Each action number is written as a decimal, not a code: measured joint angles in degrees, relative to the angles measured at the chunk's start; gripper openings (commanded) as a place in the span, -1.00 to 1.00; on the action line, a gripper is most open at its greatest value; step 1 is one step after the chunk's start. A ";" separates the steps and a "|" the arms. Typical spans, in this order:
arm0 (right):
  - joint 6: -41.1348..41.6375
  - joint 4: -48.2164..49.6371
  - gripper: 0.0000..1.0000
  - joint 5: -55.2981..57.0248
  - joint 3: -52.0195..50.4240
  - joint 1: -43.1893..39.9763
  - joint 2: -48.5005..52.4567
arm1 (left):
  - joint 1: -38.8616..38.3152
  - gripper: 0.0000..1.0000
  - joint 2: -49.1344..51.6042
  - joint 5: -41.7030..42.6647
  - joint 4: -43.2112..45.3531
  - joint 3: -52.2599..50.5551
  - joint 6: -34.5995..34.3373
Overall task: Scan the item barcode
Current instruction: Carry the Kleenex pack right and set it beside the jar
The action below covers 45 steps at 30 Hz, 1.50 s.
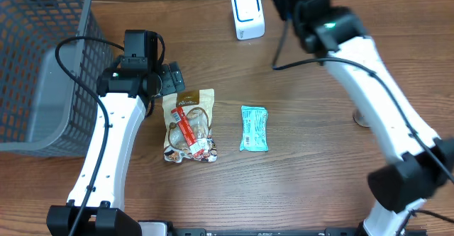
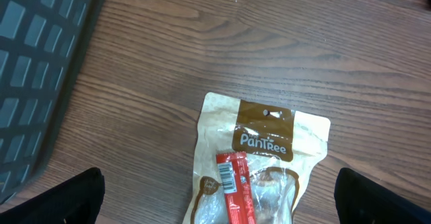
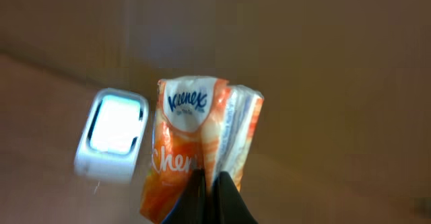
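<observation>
An orange and white Kleenex tissue pack hangs pinched between the tips of my right gripper, which is shut on it. The white barcode scanner with its lit window sits just left of the pack. From overhead the scanner stands at the back of the table, with the right wrist beside it to the right; the pack is hidden there. My left gripper is open, its black fingers spread either side of a brown Pantree snack bag lying flat.
A grey mesh basket fills the far left. The snack bag and a teal packet lie mid-table. A cable runs down from the right arm, near a small round object.
</observation>
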 measured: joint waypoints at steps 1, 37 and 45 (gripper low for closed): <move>2.95 -4.42 -0.93 -0.92 0.02 -0.79 -0.61 | 0.00 0.99 0.00 0.00 0.02 0.00 0.02; 20.33 -14.38 -0.07 -14.29 -35.10 -14.49 1.29 | 0.00 0.99 0.00 0.00 0.00 0.00 0.00; 22.88 -12.55 -0.18 -23.69 -35.12 -14.47 1.29 | 0.00 0.99 0.00 0.00 0.00 0.00 0.02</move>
